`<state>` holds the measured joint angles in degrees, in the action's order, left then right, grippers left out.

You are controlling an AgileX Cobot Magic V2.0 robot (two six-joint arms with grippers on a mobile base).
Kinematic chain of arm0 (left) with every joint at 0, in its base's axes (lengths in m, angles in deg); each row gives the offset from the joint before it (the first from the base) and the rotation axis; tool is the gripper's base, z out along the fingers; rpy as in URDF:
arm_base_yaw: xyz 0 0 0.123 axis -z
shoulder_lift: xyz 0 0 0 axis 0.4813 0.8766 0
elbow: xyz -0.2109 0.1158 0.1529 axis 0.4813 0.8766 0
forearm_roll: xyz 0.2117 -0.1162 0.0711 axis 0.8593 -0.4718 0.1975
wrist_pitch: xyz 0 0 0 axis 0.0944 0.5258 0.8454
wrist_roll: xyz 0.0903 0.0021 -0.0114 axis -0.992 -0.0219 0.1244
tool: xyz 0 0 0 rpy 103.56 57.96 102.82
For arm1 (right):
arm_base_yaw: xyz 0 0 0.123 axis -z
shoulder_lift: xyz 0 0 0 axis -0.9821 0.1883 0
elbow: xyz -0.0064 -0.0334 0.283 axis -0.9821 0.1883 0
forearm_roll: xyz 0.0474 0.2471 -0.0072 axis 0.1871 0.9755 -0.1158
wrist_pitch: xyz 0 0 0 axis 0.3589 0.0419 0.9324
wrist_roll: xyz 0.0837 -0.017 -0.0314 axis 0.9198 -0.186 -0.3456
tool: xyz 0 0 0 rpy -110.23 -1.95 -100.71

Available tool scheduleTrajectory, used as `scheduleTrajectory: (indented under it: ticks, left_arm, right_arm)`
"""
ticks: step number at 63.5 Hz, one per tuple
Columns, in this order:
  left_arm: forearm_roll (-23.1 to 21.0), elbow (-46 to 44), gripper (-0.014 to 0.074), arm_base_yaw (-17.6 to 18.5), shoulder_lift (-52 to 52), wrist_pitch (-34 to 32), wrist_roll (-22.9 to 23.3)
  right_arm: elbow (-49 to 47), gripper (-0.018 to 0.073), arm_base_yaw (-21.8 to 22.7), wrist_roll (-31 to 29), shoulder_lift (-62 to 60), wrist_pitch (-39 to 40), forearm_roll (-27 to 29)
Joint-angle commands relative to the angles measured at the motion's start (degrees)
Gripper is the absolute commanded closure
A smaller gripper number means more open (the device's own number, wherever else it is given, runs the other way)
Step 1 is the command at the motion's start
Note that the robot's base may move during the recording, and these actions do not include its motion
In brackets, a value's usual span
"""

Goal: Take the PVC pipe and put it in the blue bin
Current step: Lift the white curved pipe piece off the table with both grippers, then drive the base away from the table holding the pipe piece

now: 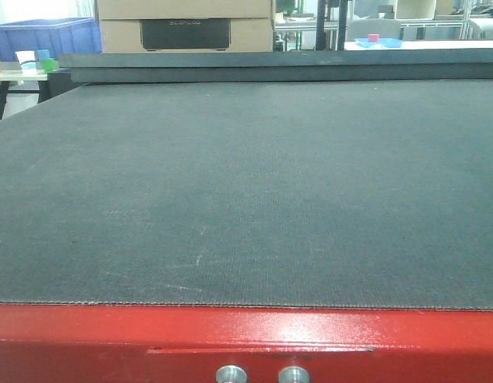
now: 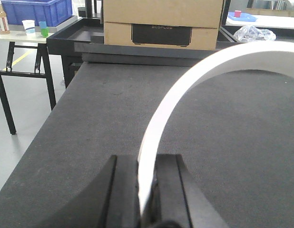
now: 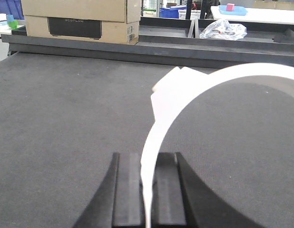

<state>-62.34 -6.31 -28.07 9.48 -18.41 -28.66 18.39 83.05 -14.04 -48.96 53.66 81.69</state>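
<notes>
As I judge it, the grab is done and the drop is not. My left end effector [image 2: 146, 190] is clamped on the PVC pipe [image 2: 159, 126]. Its two black fingers pinch the white wall, which curves up and away to the right, clear of the dark surface [image 2: 90, 142] below.

In the right wrist view, the right end effector [image 3: 147, 190] is likewise closed on a white arc [image 3: 156, 137]. A blocky white piece juts from the arc's outer edge. I cannot tell whether this is the same pipe or a second one.

The front camera shows neither arm nor pipe, so the load sits outside that view.

The blue bin [image 2: 35, 10] stands far off to the left, beyond the far left corner of the surface and well apart from both end effectors. Nothing white shows inside it from here, though I see little of its interior.

To my reading, what is left is to carry the pipe across to that bin and release it above the opening.
</notes>
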Motion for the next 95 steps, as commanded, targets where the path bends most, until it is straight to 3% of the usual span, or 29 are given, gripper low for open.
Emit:
scheduleTrajectory:
  ticks: [1, 95]
  left_arm:
    - [-0.08, 0.1, 0.0707, 0.31, -0.18, -1.55, 0.09]
    - [-0.08, 0.1, 0.0707, 0.31, -0.18, -1.55, 0.09]
  right_arm:
    - [0.16, 0.0728, 0.05, -0.27, -0.21, 1.62, -0.13]
    - [0.16, 0.0728, 0.05, -0.27, -0.21, 1.62, -0.13]
